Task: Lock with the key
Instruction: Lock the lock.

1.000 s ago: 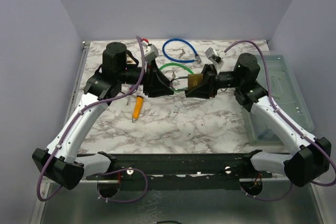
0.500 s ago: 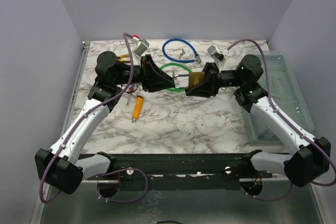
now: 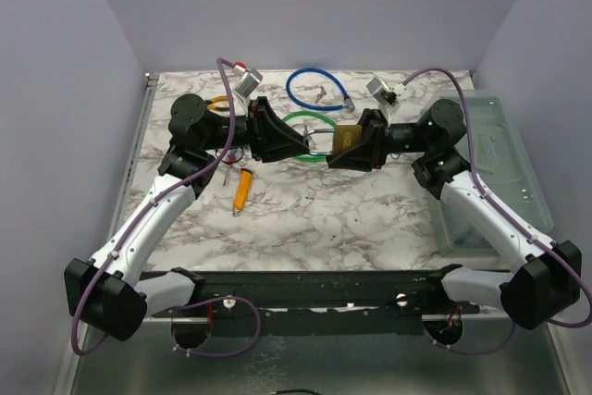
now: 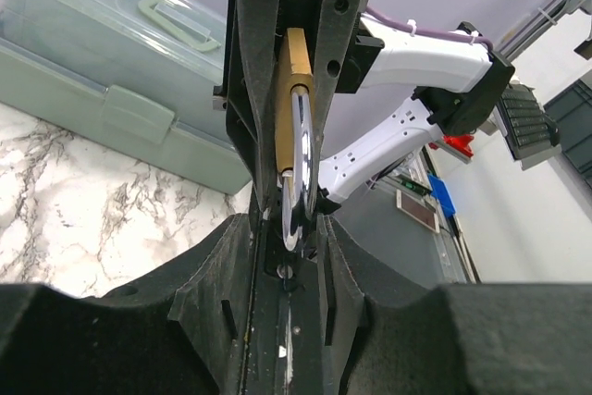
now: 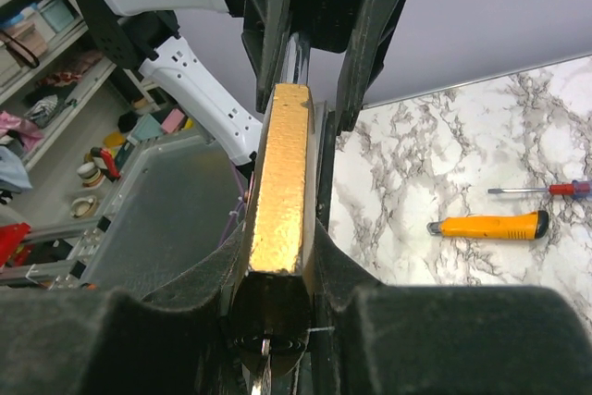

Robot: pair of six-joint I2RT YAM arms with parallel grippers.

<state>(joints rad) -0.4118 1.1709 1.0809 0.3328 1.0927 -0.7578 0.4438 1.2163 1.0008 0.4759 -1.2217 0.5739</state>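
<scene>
A brass padlock (image 3: 345, 141) hangs above the middle of the table, and my right gripper (image 3: 338, 151) is shut on its body (image 5: 280, 173). A dark key head with a ring (image 5: 266, 351) sits at the lock's underside, deep between the right fingers. The silver shackle (image 4: 298, 159) points left, its loop end lying between the fingers of my left gripper (image 4: 289, 228), which is closing on it. From above, the left gripper (image 3: 303, 142) meets the shackle (image 3: 319, 141) head-on.
A yellow utility knife (image 3: 242, 189) lies on the marble in front of the left arm, with a red-handled screwdriver (image 5: 541, 190) beside it. Green (image 3: 310, 119) and blue (image 3: 314, 90) cable loops lie behind the grippers. A clear plastic box (image 3: 499, 164) stands at the right edge.
The left wrist has turned and its gripper has stayed at the shackle, closing around it. The right gripper and the padlock have stayed nearly still.
</scene>
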